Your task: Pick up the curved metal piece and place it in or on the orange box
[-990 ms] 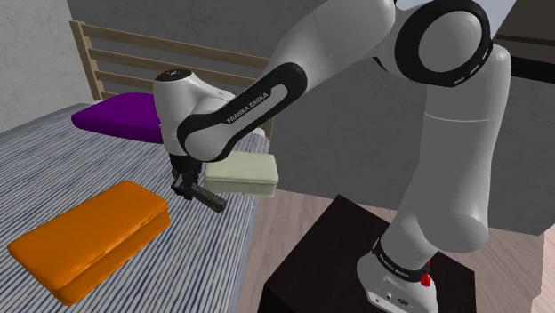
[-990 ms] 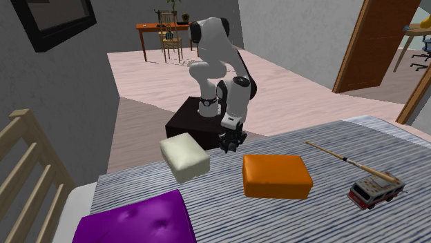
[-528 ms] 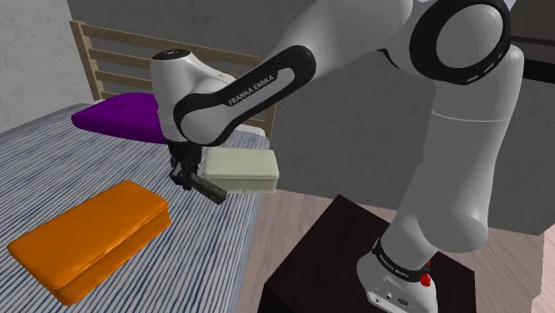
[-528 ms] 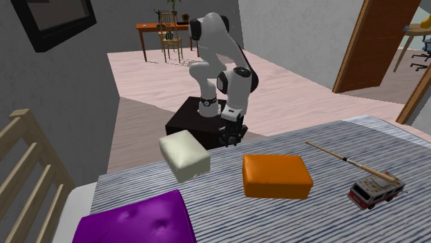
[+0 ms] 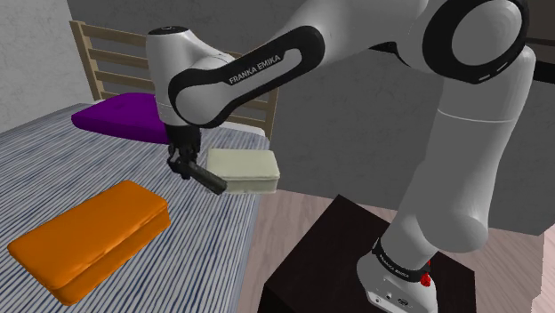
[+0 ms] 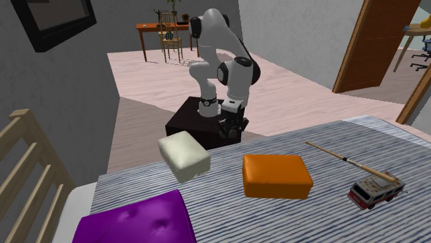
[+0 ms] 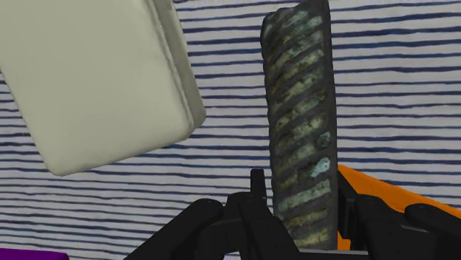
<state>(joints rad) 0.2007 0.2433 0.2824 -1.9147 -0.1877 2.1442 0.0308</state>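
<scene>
- Dark grey mottled with pale green, ribbed crosswise along its whole face and gently bowed: curved metal piece (image 7: 299, 125), seen from the wrist.
- Clamped by its near end between the black fingers (image 7: 255, 203) of the gripper (image 7: 303, 221), closed narrowly against both long edges.
- Reaches lengthwise away from the hand, free end out over the blue-and-white striped bedcover (image 7: 399, 89), just beside the cream block (image 7: 96, 81).
- Just past the gripped end, a corner of the orange box (image 7: 369, 193).
- In the shoulder view, curved metal piece (image 5: 208, 180) short and dark under the gripper (image 5: 184, 167), long axis slanting down toward that view's right, free end in front of the cream block (image 5: 245, 169).
- Held over the bedcover (image 5: 53, 164) near the bed's edge, apart from the orange box (image 5: 89, 233) lying flat toward that view's lower left.
- In the second exterior view, gripper (image 6: 231, 134) low at the bed's edge, between cream block (image 6: 184, 157) and orange box (image 6: 276, 175).
- Purple pillow (image 6: 135, 219) by the wooden headboard (image 6: 27, 155).
- Toy fire truck (image 6: 374, 189) and thin stick (image 6: 342, 159) toward that view's right.
</scene>
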